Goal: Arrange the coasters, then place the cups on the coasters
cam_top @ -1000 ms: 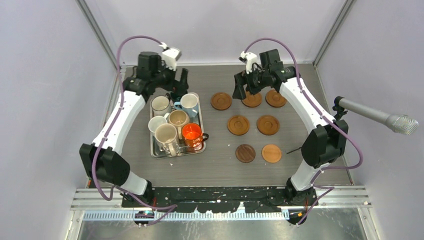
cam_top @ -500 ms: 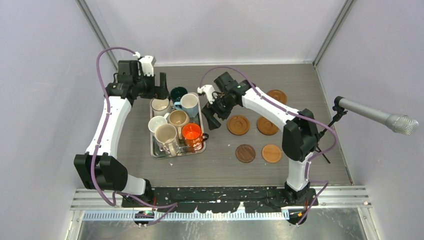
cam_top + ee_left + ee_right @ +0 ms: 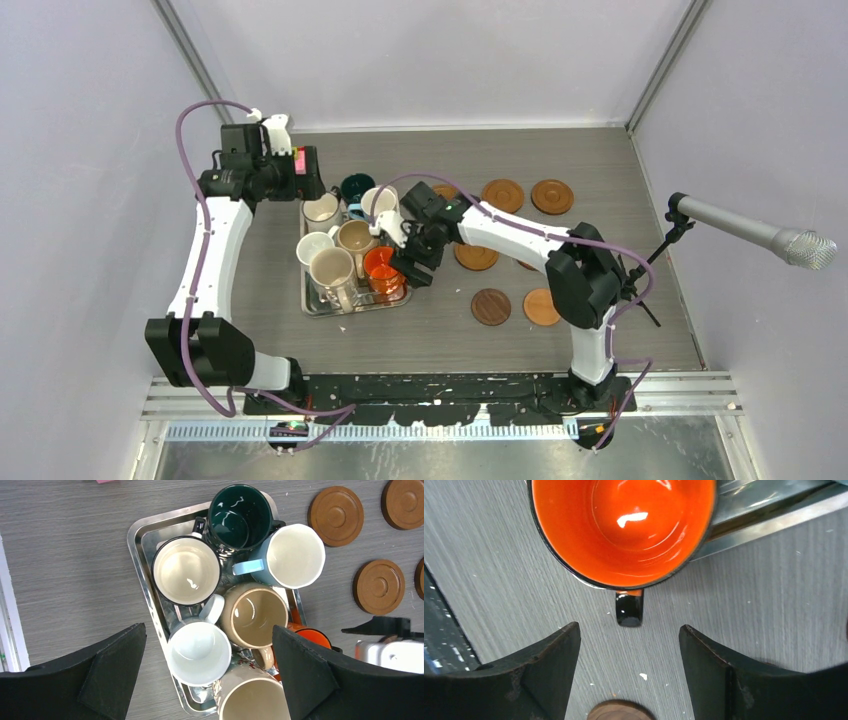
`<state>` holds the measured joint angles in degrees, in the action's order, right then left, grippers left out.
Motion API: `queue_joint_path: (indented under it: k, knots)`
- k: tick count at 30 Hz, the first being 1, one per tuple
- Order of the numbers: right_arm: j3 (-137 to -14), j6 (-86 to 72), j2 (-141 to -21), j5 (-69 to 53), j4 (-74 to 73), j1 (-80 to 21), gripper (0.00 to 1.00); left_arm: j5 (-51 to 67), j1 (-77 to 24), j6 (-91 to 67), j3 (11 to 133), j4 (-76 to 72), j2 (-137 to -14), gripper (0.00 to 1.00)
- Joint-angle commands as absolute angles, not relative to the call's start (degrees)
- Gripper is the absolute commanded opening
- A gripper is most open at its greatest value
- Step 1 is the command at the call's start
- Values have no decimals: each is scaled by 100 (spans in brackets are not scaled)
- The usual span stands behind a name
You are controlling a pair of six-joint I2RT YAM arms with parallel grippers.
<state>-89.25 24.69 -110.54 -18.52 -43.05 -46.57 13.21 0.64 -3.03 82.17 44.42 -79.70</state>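
Item one, my right hand [image 3: 629, 636]: fingers spread and gripping nothing, with the orange cup [image 3: 624, 525] at the tray's [image 3: 774, 510] edge just ahead, its black handle [image 3: 629, 609] pointing into the gap between my fingertips. Item two, my left hand [image 3: 208, 640]: fingers wide apart, empty, above the other cups [image 3: 186, 570] crowded on the tray. Item three, coasters [image 3: 503, 194]: flat on the bench [image 3: 450, 322], right of the tray.

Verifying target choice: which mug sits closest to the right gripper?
The orange mug, the only one orange inside; its dark handle points toward the gap of the open right gripper.
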Motion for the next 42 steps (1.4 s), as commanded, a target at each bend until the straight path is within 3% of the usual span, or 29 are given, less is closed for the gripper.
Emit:
queue_joint_path:
  k: [1, 13, 23, 30, 33, 42]
  knots:
    - [-8439, 2994, -10789, -1464, -3362, -4877, 75, 1345, 147, -388, 8361, 4329, -7831, 100]
    - [-7944, 2864, -10951, -1204, -2159, -5027, 60, 1344, 145, -435, 8174, 4150, -7724, 99]
    - [-7683, 2904, -10910, -1341, -1914, -5027, 39, 1336, 149, -413, 8058, 4035, -7656, 98]
    - [-7481, 2951, -10528, -1415, -1904, -5013, 17, 1375, 147, -396, 8062, 3943, -7698, 98]
    - [-7442, 2848, -10278, -1460, -1926, -4968, 1, 1426, 149, -396, 8066, 3884, -7734, 97]
    - [-7495, 2236, -9578, -1670, -2053, -4620, 1, 1488, 149, -438, 8156, 3720, -7861, 96]
